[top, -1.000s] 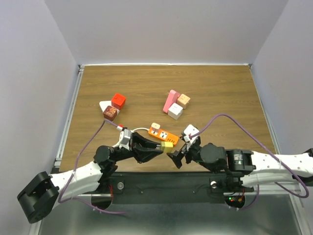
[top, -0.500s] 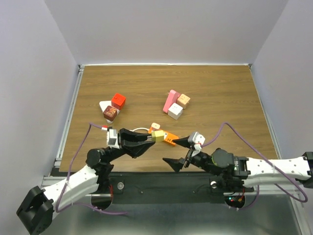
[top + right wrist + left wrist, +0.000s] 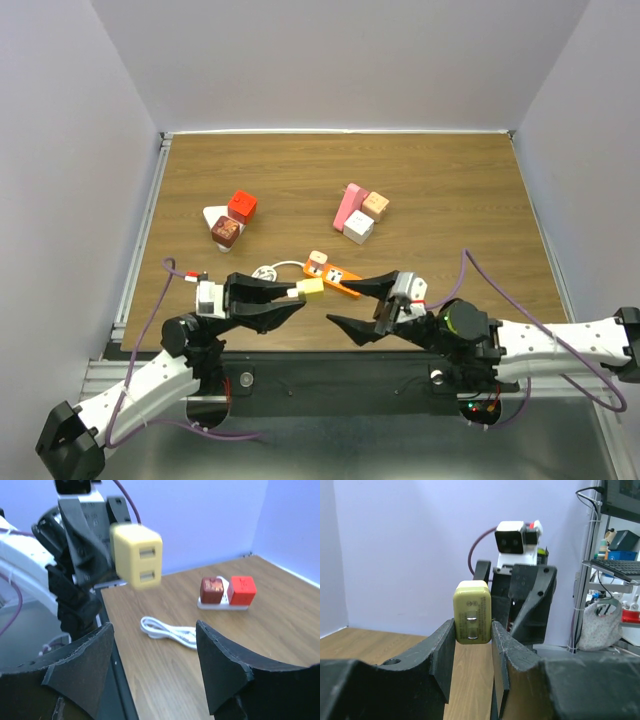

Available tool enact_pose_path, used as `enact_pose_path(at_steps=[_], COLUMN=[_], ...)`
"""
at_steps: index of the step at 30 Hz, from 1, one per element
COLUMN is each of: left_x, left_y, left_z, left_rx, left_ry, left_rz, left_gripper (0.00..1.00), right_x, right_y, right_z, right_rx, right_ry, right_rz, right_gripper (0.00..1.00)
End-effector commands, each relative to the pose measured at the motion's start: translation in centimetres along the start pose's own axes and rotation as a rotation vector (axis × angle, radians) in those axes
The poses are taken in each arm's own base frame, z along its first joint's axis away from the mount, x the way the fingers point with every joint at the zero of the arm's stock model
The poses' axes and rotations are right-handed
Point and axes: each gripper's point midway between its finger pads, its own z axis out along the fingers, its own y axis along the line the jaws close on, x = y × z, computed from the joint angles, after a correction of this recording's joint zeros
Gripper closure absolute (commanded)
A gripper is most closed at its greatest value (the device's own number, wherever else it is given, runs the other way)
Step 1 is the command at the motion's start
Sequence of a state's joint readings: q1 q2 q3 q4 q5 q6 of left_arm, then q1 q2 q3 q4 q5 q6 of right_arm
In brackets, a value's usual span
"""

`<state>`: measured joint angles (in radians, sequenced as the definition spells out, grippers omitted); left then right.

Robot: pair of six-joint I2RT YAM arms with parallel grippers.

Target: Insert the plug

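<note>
Yellow plug (image 3: 472,612) is clamped between the fingertips of the left gripper (image 3: 297,297) and held clear above the surface (image 3: 450,190) at its near edge. Its two-port face points toward the right gripper (image 3: 342,302). The right gripper's jaws stand apart with nothing between them. Orange power strip (image 3: 340,277) lies flat near the plug, just beyond the two grippers. White coiled cable (image 3: 265,271) lies to the strip's left.
</note>
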<state>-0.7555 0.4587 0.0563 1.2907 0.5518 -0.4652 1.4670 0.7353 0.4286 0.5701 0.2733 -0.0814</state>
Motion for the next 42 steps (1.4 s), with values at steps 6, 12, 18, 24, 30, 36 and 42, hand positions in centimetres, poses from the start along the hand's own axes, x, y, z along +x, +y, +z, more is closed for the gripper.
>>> enact_pose_path(at_steps=[6, 12, 18, 24, 30, 36, 42], left_x=[3.7, 3.7, 3.8, 3.8, 3.9, 3.9, 4.9], left_y=[-0.6, -0.8, -0.8, -0.8, -0.8, -0.7, 1.3], left_z=[-2.8, -2.8, -2.9, -2.9, -2.9, -3.0, -3.0], left_rx=[0.018, 0.03, 0.031, 0.031, 0.033, 0.027, -0.069], left_ry=[0.067, 0.066, 0.067, 0.068, 0.07, 0.07, 0.1], left_rz=[-0.052, -0.049, -0.048, -0.044, -0.044, -0.042, -0.054], left_gripper=[1.0, 1.0, 1.0, 1.0, 1.0, 1.0, 0.98], right_x=[-5.9, -5.8, -5.8, -5.9, -5.6, -5.1, -5.3], right_y=[1.3, 0.8, 1.3, 2.7, 3.7, 3.7, 2.5], right_z=[3.6, 4.6, 5.0, 4.5, 4.9, 5.3, 5.1], right_rx=[-0.081, -0.132, -0.2, -0.28, -0.336, -0.336, -0.266], right_ry=[-0.136, -0.131, -0.136, -0.168, -0.164, -0.148, -0.155], right_rz=[-0.067, -0.059, -0.056, -0.071, -0.07, -0.06, -0.055], right_gripper=[0.28, 0.28, 0.33, 0.46, 0.52, 0.65, 1.0])
